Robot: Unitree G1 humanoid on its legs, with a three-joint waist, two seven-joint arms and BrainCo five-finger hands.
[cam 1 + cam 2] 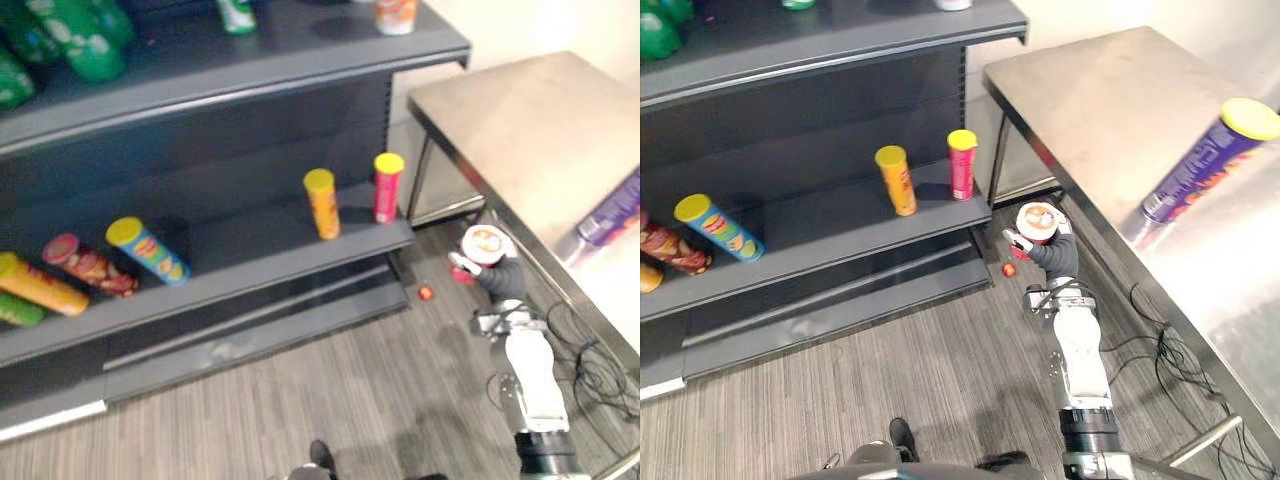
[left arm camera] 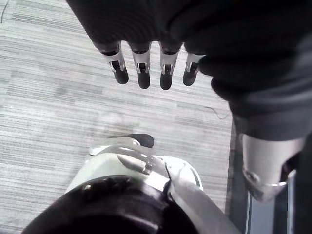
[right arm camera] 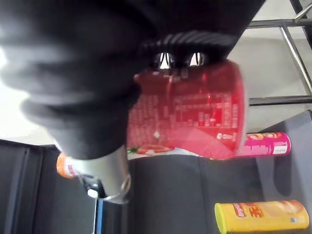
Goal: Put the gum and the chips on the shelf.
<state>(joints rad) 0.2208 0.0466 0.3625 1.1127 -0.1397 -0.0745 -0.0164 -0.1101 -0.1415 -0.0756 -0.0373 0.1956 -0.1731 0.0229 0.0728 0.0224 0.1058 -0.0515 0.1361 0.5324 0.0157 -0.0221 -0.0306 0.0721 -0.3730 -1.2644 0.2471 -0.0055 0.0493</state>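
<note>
left hand: we see fingers straight and spread, holding nothing, above the floor
right hand: curled round the red gum tub, low between shelf and tabletop
tub axis: roughly upright, lid up
chips: purple can stands upright on the tabletop, yellow lid on top
shelf: yellow can and pink can stand upright

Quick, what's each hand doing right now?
Left hand: open, holding nothing.
Right hand: shut on the red tub.

Shelf holds chip cans; table bears one.
</note>
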